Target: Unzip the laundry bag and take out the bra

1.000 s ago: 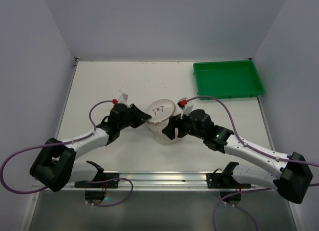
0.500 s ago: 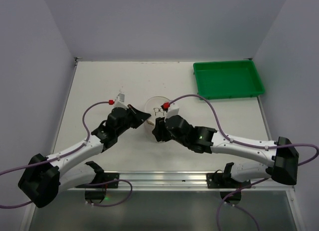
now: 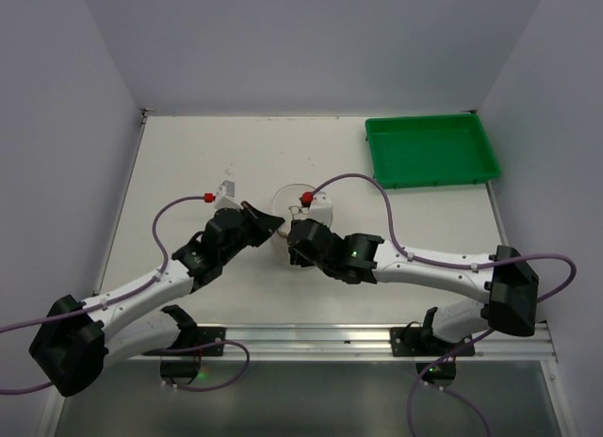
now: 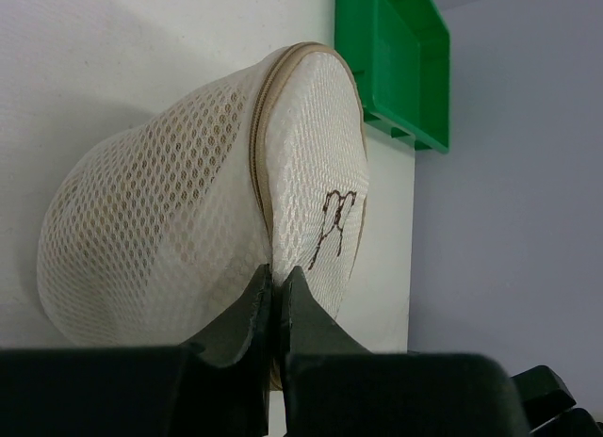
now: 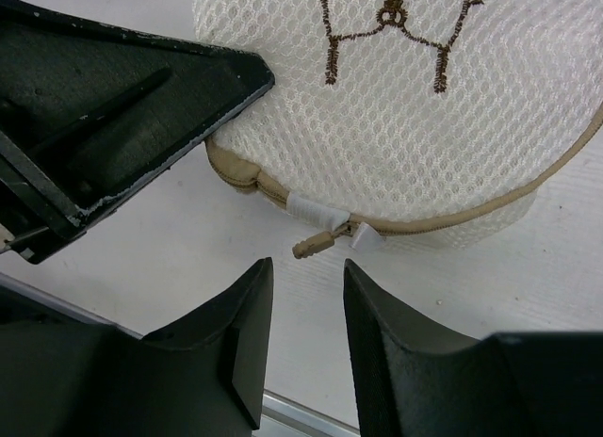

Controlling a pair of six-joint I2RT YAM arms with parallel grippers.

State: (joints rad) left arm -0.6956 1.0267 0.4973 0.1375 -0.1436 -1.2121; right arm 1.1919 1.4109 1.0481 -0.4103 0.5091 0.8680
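Top external view: we see the round cream-white mesh laundry bag point(image 3: 300, 196) lying on the white tabletop point(image 3: 188, 164) near its middle, between the two arms.
Left claw point(image 4: 275, 275): pressed together, pinching the bag's rim right where the tan zip seam point(image 4: 258, 154) runs into its black fingers.
Right claw point(image 5: 306, 272): spread and gripping nothing, well above the tabletop just beside the bag's rim.
Zip pull point(image 5: 314, 245): a small tan tab sticking out of the rim, just beyond the gap between the right claw's fingers and not touching them.
Zip: shut along the stretch that we can see; the rest is hidden.
Dark brown line drawing point(image 5: 396, 23): on the bag's upper face.
Green rectangular plastic tray point(image 3: 431, 150): far right on the tabletop, well apart from the bag.
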